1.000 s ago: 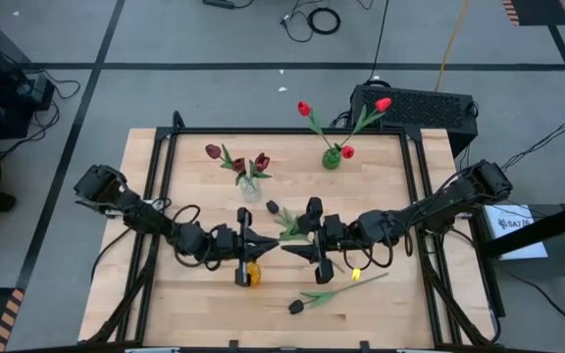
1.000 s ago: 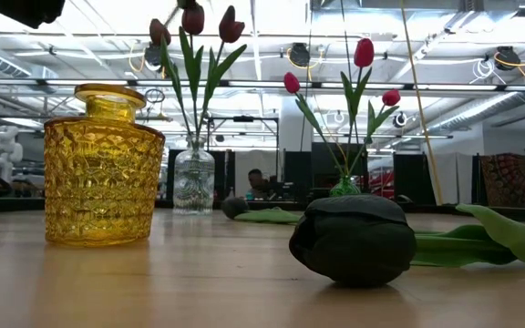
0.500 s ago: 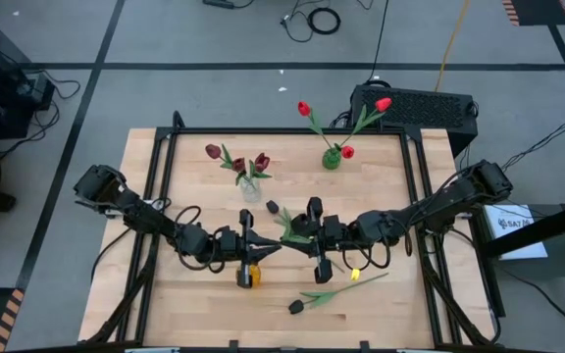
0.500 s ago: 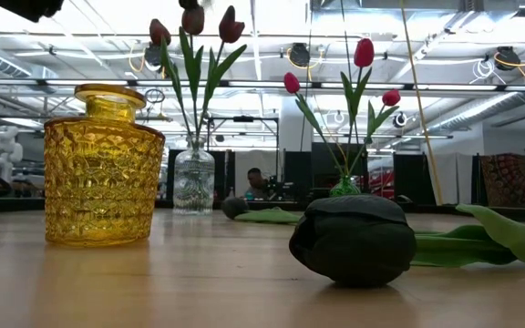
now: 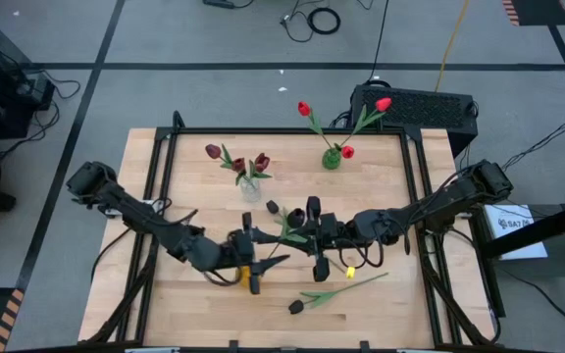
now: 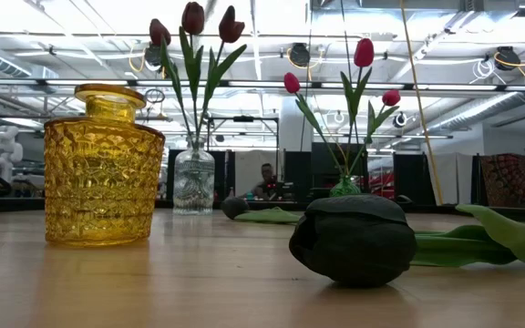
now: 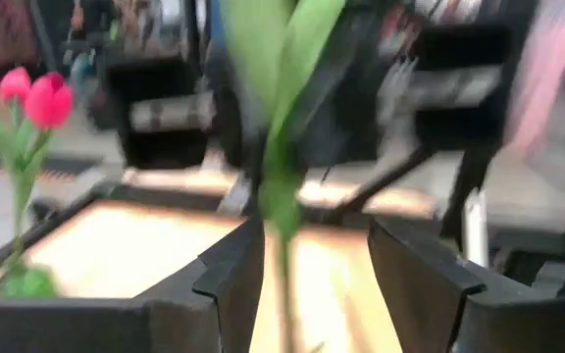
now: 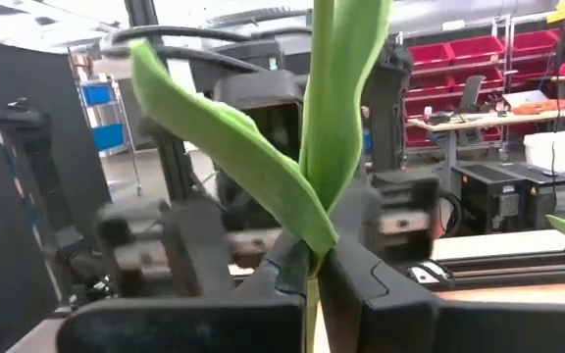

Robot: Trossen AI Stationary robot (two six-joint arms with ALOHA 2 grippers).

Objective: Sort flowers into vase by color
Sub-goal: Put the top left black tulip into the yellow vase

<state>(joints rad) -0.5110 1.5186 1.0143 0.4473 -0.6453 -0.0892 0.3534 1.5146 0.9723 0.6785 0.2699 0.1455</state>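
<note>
- My right gripper [image 8: 314, 279] is pinched tight on a tulip stem [image 8: 312, 294], mid-table; its leaves [image 8: 263, 167] rise straight up past my fingers.
- My left gripper [image 7: 307, 270] faces it just across, fingers spread, with the same stem [image 7: 281, 211] standing in the gap and nothing squeezing it there.
- I judge this a handover to the right hand: it should go well if the left backs straight off along its own line, so neither finger drags the leaves.
- From above I can see this tulip's dark head, so I would go by its colour when picking a vase.
- Beyond my grippers, the clear vase [image 5: 250, 188] holds maroon heads and the green vase [image 5: 332, 159] holds red ones; both stand well apart from me.
- The yellow jar [image 5: 254, 276] sits just under my left gripper, so I would lift before swinging.
- A dark tulip [image 5: 296, 307] lies on my near side, another dark head [image 5: 272, 208] just beyond.
- Open board lies between the two vases; the table rails [image 5: 162, 172] bound both sides.
</note>
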